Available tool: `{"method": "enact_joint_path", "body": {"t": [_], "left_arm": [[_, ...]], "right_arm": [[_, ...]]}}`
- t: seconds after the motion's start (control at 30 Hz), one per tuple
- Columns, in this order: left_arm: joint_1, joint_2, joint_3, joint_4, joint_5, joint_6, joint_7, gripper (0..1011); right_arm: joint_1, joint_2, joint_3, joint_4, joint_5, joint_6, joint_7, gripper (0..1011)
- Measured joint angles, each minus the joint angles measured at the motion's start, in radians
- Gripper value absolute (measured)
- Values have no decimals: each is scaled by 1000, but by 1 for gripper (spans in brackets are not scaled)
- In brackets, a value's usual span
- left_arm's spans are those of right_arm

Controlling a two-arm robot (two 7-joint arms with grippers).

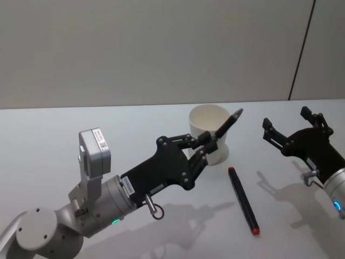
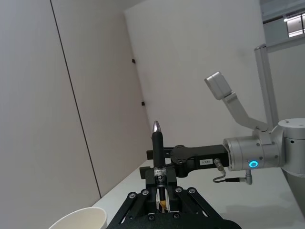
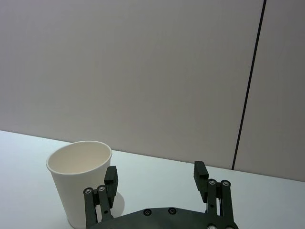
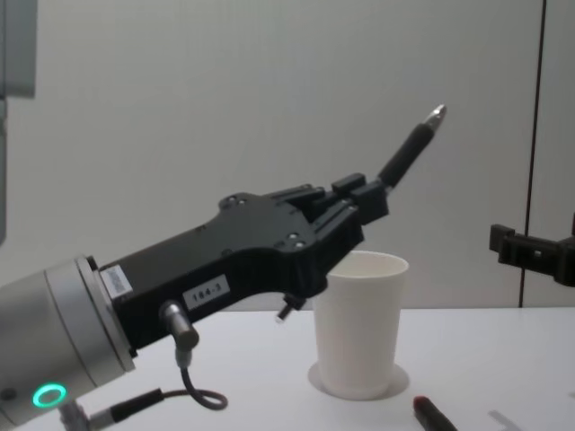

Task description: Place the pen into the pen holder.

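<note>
Just above the pen holder (image 4: pixel 359 323), the left hand (image 4: pixel 364 199) pinches the pen (image 4: pixel 406 153); right hand (image 3: pixel 156 174) spread aside.

The silver-grey left arm (image 1: pixel 81 216) reaches in from the lower left of the head view, forward and towards the right, with a green ring glowing at its wrist; its left pincer (image 1: pixel 207 144), black with linked metal fingers, is raised and tilted upward, its fingers closed on a slim black pen (image 1: pixel 229 123) whose silver tip points up and away from the robot; the silver-grey right arm (image 1: pixel 337 194) sits at the right edge with a blue ring lit at its wrist; its black right pincer (image 1: pixel 288 120) hangs with its fingers spread wide, holding nothing, well apart from the left one.
</note>
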Motion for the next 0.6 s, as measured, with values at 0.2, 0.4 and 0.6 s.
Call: {"method": "enact_joint_path", "body": {"t": [0.2, 0.4, 0.6], "left_arm": [[-2, -3, 9, 4, -3, 0, -24, 131], [-3, -5, 17, 6, -3, 2, -38, 131], [-3, -6, 21, 7, -2, 4, -45, 131]], "right_arm": [[0, 0, 0, 0, 0, 0, 0, 1001], [0, 0, 0, 0, 0, 0, 0, 1002], [0, 0, 0, 0, 0, 0, 0, 1002]]}}
